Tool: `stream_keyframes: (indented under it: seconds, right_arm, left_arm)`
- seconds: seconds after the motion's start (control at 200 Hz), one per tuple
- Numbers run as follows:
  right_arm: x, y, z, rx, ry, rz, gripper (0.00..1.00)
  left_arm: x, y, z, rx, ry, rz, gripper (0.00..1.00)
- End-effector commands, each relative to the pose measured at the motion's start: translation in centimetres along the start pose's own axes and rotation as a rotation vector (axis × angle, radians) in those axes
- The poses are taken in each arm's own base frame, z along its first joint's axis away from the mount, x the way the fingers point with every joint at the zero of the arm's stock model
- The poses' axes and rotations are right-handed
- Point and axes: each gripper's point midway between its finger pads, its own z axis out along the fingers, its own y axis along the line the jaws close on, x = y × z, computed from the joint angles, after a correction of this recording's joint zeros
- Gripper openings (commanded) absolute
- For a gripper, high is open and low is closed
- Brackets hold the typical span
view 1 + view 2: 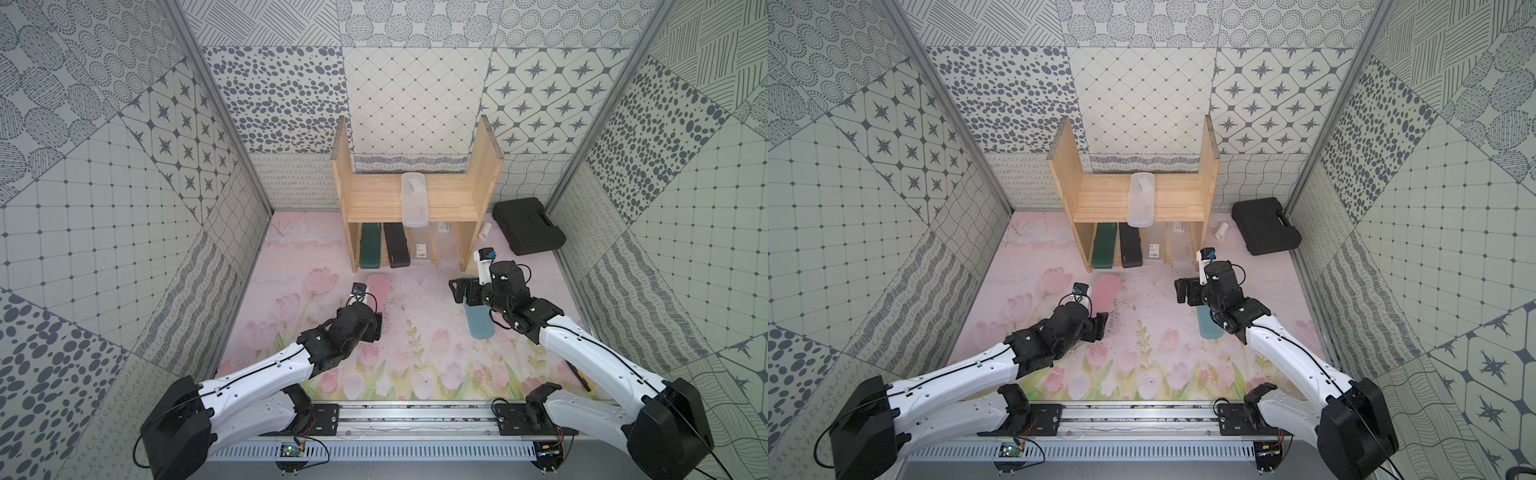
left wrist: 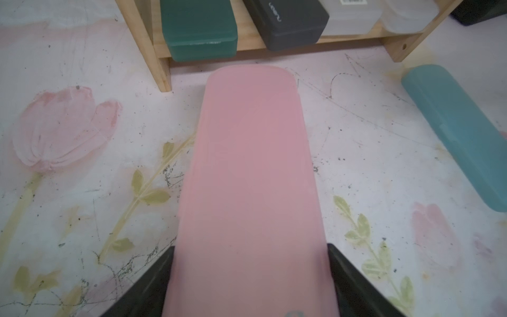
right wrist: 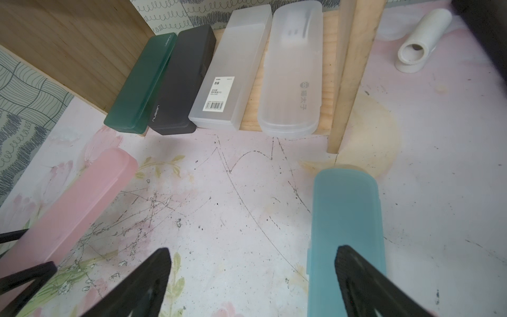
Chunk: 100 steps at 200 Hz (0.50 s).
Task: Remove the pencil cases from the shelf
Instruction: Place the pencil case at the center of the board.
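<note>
- Pencil cases: two are off the shelf [image 1: 374,199], five left on it.
- Left gripper [image 2: 251,248] pinches the pink case [image 2: 247,164] across its width — the narrow axis fits the jaws. Its far end points ahead at the shelf.
- Right gripper [image 3: 252,251] is spread and empty. The blue case [image 3: 345,214] lies flat on the mat [image 3: 219,219] under one finger.
- Ahead of it, lower tier: dark green case [image 3: 140,82], black case [image 3: 181,82], labelled clear case [image 3: 227,74], plain clear case [image 3: 293,82]. The top clear case [image 1: 414,199] sits on the upper tier.

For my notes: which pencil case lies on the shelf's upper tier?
The frosted-clear case, alone on the shelf's upper board, overhanging its front edge; the other four shelved ones lie on the lower tier.
</note>
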Motion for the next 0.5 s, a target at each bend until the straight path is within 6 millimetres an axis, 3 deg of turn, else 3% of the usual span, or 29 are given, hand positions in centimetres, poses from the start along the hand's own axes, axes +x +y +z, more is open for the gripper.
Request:
stream_keyframes:
  seconds: [0.0, 0.495]
  right_arm:
    - [-0.6, 0.3, 0.5, -0.008, -0.023, -0.013, 0.98]
    - [-0.7, 0.5, 0.8, -0.017, -0.016, -0.011, 0.98]
  left_arm:
    - [-2.2, 0.1, 1.3, -0.037, -0.191, -0.149, 0.65]
    - [1.0, 2.2, 4.1, -0.143, -0.221, -0.177, 0.67]
